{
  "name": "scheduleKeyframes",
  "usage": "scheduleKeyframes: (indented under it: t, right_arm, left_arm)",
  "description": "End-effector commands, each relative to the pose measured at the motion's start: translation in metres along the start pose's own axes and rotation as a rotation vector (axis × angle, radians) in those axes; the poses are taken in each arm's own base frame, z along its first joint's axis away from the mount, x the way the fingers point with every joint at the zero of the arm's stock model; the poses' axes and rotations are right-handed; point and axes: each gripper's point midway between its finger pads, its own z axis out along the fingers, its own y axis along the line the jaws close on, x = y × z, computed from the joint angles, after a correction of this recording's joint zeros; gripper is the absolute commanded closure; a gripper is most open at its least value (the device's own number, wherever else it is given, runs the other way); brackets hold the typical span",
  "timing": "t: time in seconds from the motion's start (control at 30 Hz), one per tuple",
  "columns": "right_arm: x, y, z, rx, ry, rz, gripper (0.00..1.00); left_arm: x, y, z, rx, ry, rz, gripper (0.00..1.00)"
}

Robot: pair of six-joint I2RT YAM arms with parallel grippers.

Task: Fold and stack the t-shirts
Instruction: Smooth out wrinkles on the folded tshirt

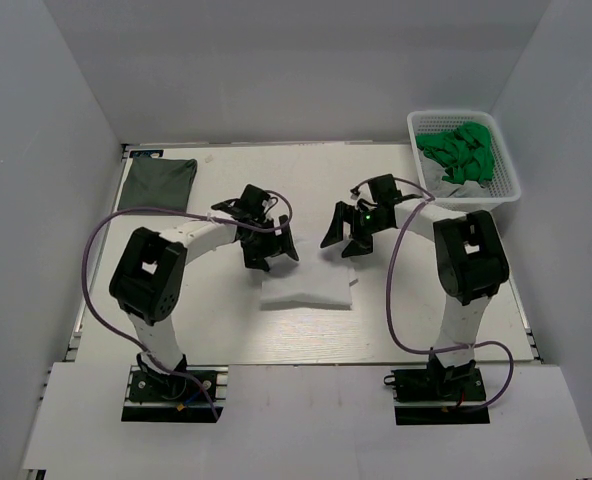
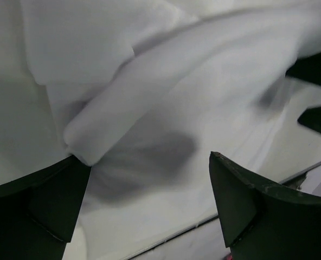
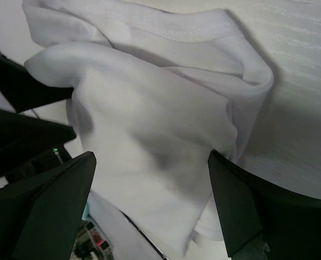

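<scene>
Over at the far right corner of the pale surface (image 1: 306,340), a white mesh basket (image 1: 510,172) sits heaped with crumpled bright green stuff (image 1: 464,152), with something pale tucked beneath. Plain grey walls (image 1: 276,70) close in on three sides.

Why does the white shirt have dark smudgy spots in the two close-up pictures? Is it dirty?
Probably not dirty: in the left wrist view the grey patch on the white t-shirt looks like a soft shadow between the left fingers; in the right wrist view a similar shadow lies between the right fingers; the top external view shows it plain white.
</scene>
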Motion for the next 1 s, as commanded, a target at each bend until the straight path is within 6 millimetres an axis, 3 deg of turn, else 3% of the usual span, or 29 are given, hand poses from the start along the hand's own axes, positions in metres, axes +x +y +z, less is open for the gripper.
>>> scheduleKeyframes:
  t: [0.0, 0.07, 0.23, 0.37, 0.4, 0.57, 0.63, 0.73, 0.97]
  right_arm:
    - [0.003, 0.005, -0.020, 0.070, -0.022, -0.143, 0.10]
    - [0.002, 0.022, -0.036, 0.059, -0.042, -0.222, 0.10]
    - [0.010, 0.045, -0.050, 0.000, -0.066, -0.286, 0.10]
    - [0.005, 0.052, -0.048, -0.037, -0.082, -0.283, 0.10]
    - [0.003, 0.055, -0.047, -0.049, -0.083, -0.281, 0.10]
    - [-0.010, 0.061, -0.036, -0.106, -0.113, -0.285, 0.10]
    - [-0.017, 0.057, -0.026, -0.129, -0.107, -0.270, 0.10]
    - [-0.026, 0.043, -0.010, -0.111, -0.119, -0.233, 0.10]
    - [-0.020, -0.016, 0.024, -0.023, -0.056, -0.074, 0.10]
  left_arm:
    - [0.021, -0.018, -0.035, 0.026, 0.007, 0.025, 0.00]
    - [0.014, -0.036, -0.056, 0.052, -0.061, 0.065, 0.00]
    - [-0.019, -0.037, -0.073, 0.002, -0.221, 0.108, 0.00]
    - [-0.047, -0.032, -0.052, -0.049, -0.238, 0.114, 0.00]
    - [-0.049, -0.036, -0.055, -0.045, -0.242, 0.115, 0.00]
    - [-0.060, -0.023, -0.015, -0.077, -0.216, 0.109, 0.00]
    - [-0.069, -0.022, -0.007, -0.100, -0.228, 0.106, 0.00]
    - [-0.079, 0.002, 0.008, -0.191, -0.227, 0.077, 0.00]
    - [-0.089, 0.031, 0.033, -0.241, -0.194, 0.007, 0.00]
